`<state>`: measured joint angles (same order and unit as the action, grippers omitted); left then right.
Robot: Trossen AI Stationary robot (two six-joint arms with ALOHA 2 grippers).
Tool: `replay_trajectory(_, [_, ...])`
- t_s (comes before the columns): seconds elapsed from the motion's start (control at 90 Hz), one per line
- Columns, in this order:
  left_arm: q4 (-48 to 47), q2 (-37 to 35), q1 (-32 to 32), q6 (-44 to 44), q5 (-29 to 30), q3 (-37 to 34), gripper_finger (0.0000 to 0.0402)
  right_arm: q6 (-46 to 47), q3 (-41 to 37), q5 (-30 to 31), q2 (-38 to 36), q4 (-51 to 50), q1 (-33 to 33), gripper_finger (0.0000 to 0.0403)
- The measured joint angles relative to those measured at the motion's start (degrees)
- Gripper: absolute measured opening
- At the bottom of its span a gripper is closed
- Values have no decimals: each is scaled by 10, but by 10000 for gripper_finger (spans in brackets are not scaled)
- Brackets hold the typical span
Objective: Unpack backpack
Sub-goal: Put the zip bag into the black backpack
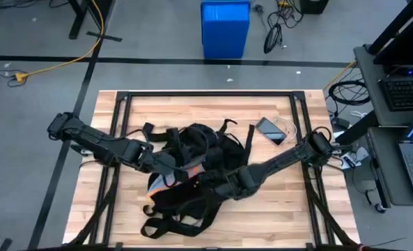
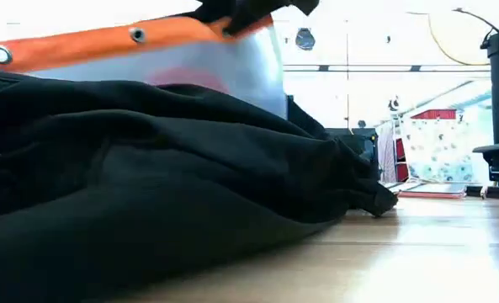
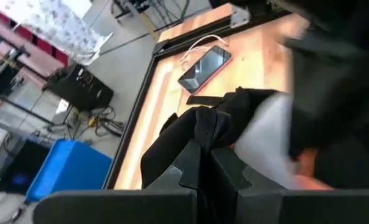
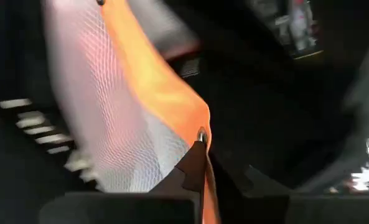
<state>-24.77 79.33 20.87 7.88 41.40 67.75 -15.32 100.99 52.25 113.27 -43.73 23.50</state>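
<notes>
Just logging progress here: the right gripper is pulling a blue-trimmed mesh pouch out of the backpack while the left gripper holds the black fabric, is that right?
Not quite: the mesh pouch has orange trim, not blue, as the right wrist view shows. The rest stands: the right gripper pinches its edge, and the left gripper holds the backpack fabric.

A phone with a white cable lies on the table; a blue bin stands on the floor beyond.
</notes>
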Motion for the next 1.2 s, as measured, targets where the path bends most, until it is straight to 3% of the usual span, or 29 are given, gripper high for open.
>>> replay_trajectory(0.167, [-4,0,6,4,6,0,2,-104,32,44,-1,58,-2,0])
replay_trajectory(0.289, [1,0,14,19,6,0,2,-124,20,-7,-2,80,-9,0])
replay_trajectory(0.522, [-2,0,35,21,13,0,2,-27,-33,-43,0,44,-35,0])
replay_trajectory(0.7, [-28,0,36,15,26,0,2,132,-33,-161,-5,-27,0,8])
replay_trajectory(0.822, [-35,0,36,15,32,0,2,195,-33,-228,-1,-65,45,36])
replay_trajectory(0.989, [-35,0,37,15,31,0,2,259,-55,-210,6,-95,103,96])
replay_trajectory(1.2, [-35,0,37,15,31,0,2,295,-147,-162,6,-80,153,177])
